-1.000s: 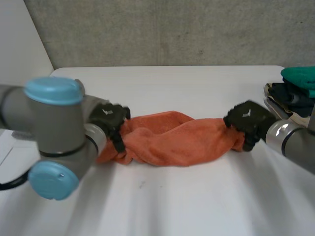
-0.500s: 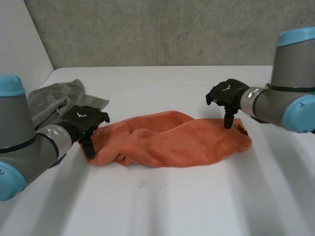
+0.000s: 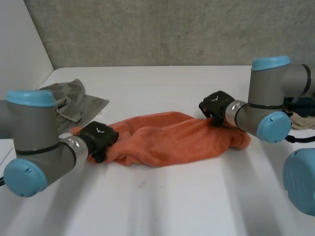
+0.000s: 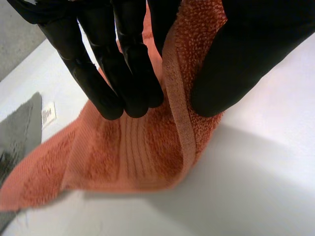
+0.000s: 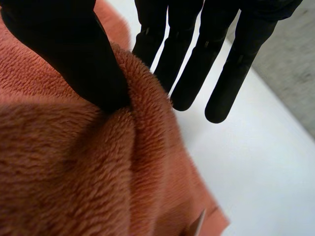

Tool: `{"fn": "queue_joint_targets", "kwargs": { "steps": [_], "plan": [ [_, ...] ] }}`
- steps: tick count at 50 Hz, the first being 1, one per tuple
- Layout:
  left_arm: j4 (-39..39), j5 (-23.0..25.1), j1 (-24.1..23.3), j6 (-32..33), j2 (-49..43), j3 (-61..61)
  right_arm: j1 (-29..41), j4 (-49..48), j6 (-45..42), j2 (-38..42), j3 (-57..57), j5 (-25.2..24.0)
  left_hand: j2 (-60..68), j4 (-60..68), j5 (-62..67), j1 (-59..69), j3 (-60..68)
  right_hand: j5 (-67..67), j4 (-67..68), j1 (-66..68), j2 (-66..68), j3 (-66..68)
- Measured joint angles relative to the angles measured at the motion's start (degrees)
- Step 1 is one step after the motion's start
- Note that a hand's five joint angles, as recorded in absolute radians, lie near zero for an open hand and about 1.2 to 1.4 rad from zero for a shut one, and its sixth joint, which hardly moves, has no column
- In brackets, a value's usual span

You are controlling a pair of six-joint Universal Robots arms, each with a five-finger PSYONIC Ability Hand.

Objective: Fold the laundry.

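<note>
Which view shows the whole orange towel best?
Head view: the towel lies bunched on the table between left hand and right hand. Left wrist view shows its pinched hem; right wrist view, a fold between thumb and fingers.

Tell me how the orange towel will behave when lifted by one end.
Likely floppy: the orange towel lies in soft rumpled folds, and its hem bends where the left hand pinches it. Probably light, being thin cloth; its fuzzy pile should grip rather than slip.

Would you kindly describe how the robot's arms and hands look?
The left arm and right arm are thick grey tubes with light-blue joint caps and silver wrists. The left hand and right hand are black, each with a small white mark on its back.
</note>
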Motion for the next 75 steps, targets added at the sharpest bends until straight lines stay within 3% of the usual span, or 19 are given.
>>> {"fn": "queue_joint_targets", "kwargs": {
  "steps": [5, 12, 19, 26, 33, 43, 47, 48, 51, 54, 60, 66, 75],
  "plan": [
    [2.92, -2.73, -0.26, -1.13, -0.55, 9.78, -0.04, -8.53, 3.22, -2.27, -3.43, 1.24, 0.04, 0.02, 0.00, 0.00, 0.10, 0.00, 0.05, 0.00, 0.00, 0.11],
    [11.45, -11.75, 1.07, -9.54, 1.11, 32.31, -0.08, -31.93, 11.82, -11.31, -1.97, 5.27, 0.04, 0.03, 0.00, 0.00, 0.10, 0.00, 0.05, 0.00, 0.00, 0.11],
    [16.63, -13.40, 1.88, -17.24, 1.48, 45.36, -0.27, -53.03, 18.58, -23.63, 14.70, 6.19, 0.04, 0.03, 0.00, 0.00, 0.10, 0.00, 0.07, 0.00, 0.00, 0.11],
    [13.82, -11.50, 1.53, -18.75, 2.02, 39.80, -1.00, -61.84, 20.03, -32.06, 33.27, 1.55, 0.04, 0.03, 0.00, 0.00, 0.10, 0.00, 0.27, 0.00, 0.00, 0.33],
    [12.73, -10.67, 1.71, -17.68, 3.66, 22.93, -2.38, -55.56, 18.13, -33.72, 45.81, -1.24, 0.11, 0.06, 0.00, 0.00, 0.24, 0.00, 0.27, 0.00, 0.00, 0.33],
    [15.44, -7.65, 1.08, -10.23, 1.06, 1.04, -5.05, -39.26, 6.74, -30.04, 57.98, -3.26, 0.11, 0.21, 0.00, 0.00, 0.24, -0.12, -0.22, -0.04, -0.43, -0.25],
    [15.05, -7.73, 0.93, -7.76, -1.09, -0.99, -6.01, -36.53, 2.52, -29.38, 58.63, -3.92, 0.03, 0.16, -0.03, -0.11, 0.21, -16.84, -19.30, -16.43, -19.24, -19.00],
    [14.74, -7.81, 0.93, -7.37, -1.38, -1.08, -6.21, -35.77, 1.96, -29.50, 58.35, -3.93, -3.28, -2.75, -1.40, -2.55, -2.46, -21.59, -23.84, -20.88, -23.75, -23.43],
    [13.68, -8.07, 1.01, -6.80, -1.29, -0.81, -6.55, -33.54, 1.62, -30.44, 57.02, -3.68, -27.07, -26.48, -24.17, -28.58, -25.76, -29.59, -30.88, -27.48, -29.97, -30.33],
    [12.70, -8.32, 1.30, -6.73, 0.02, -0.40, -6.80, -30.17, 2.72, -32.40, 54.60, -3.12, -37.94, -37.91, -35.73, -38.69, -36.93, -34.52, -35.18, -31.73, -34.79, -35.01],
    [11.90, -8.49, 2.59, -6.90, 3.04, -0.15, -7.84, -22.72, 6.86, -34.79, 48.14, -1.86, -41.96, -42.72, -40.83, -41.13, -41.29, -37.94, -38.46, -34.50, -37.95, -37.95],
    [11.60, -7.52, 5.52, -6.82, 4.97, -0.26, -9.67, -14.05, 8.95, -32.14, 39.20, -0.56, -42.31, -42.96, -41.02, -41.13, -41.30, -40.25, -40.89, -37.08, -40.21, -39.97],
    [10.16, -1.14, 11.40, -4.50, 5.17, -0.56, -10.85, 0.37, 0.86, -22.60, 27.41, -0.15, -45.31, -45.84, -44.15, -44.16, -44.62, -40.42, -40.91, -37.08, -40.21, -39.97]
  ]
}}
